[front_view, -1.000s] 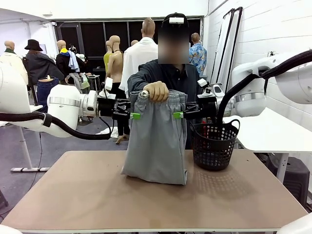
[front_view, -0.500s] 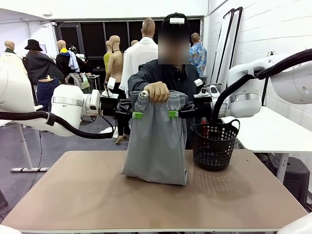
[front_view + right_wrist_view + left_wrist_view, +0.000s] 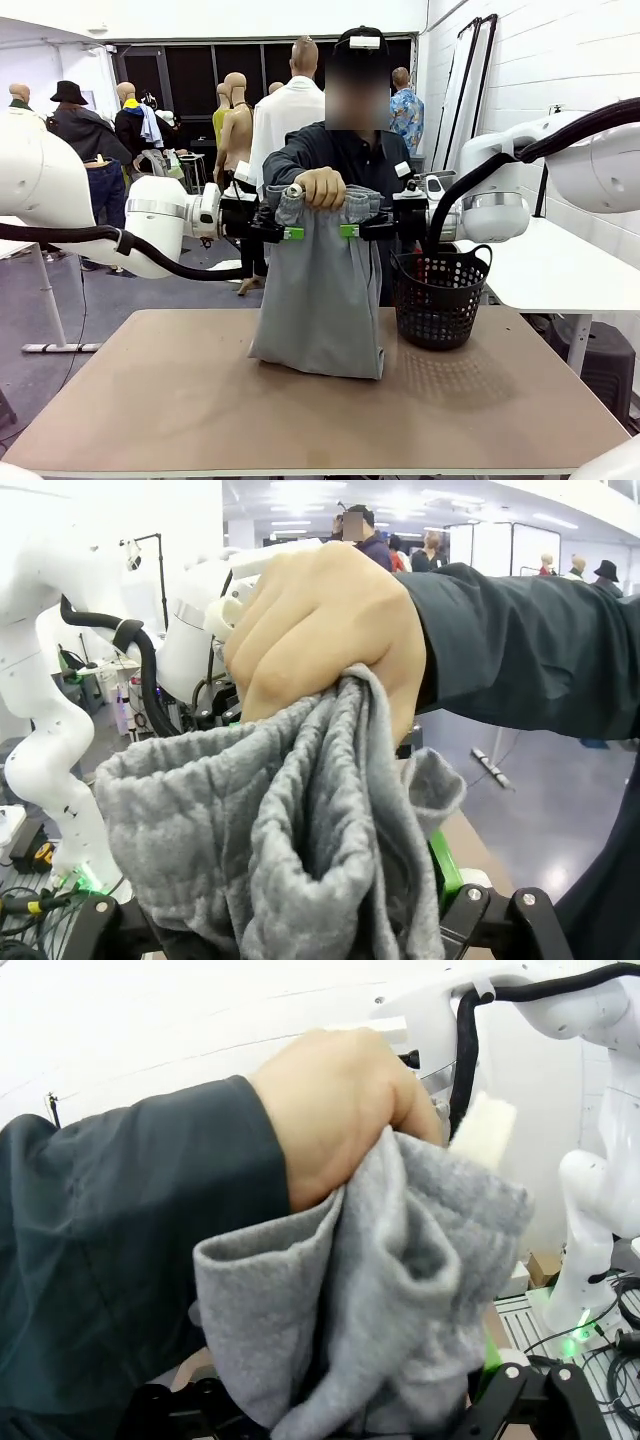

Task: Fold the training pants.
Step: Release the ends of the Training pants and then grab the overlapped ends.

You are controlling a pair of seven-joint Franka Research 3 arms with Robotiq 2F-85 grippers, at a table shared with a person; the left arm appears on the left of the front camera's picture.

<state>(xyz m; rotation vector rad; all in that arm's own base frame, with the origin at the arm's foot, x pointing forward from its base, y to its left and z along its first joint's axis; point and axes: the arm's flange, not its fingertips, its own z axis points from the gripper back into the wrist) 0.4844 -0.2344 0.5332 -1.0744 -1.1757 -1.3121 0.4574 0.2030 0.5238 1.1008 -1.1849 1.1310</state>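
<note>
A person's hand [image 3: 322,187] holds the light grey training pants [image 3: 320,300] up by the bunched waistband, and their lower end rests on the table. My left gripper [image 3: 288,232] stands open at the pants' upper left edge, just below the waistband. My right gripper [image 3: 350,231] stands open at the upper right edge, level with the left one. In the left wrist view the grey cloth [image 3: 400,1290] hangs between my spread fingers under the hand [image 3: 340,1110]. The right wrist view shows the same cloth [image 3: 280,850] and fist [image 3: 320,630] between its fingers.
A black mesh basket [image 3: 440,295] stands on the brown table [image 3: 200,400] to the right of the pants, close under my right arm. The person stands at the far edge. The near half of the table is bare.
Both grippers have moved slightly inward toward each other, at the pants' upper edges. The person's hand and the pants have stayed put.
</note>
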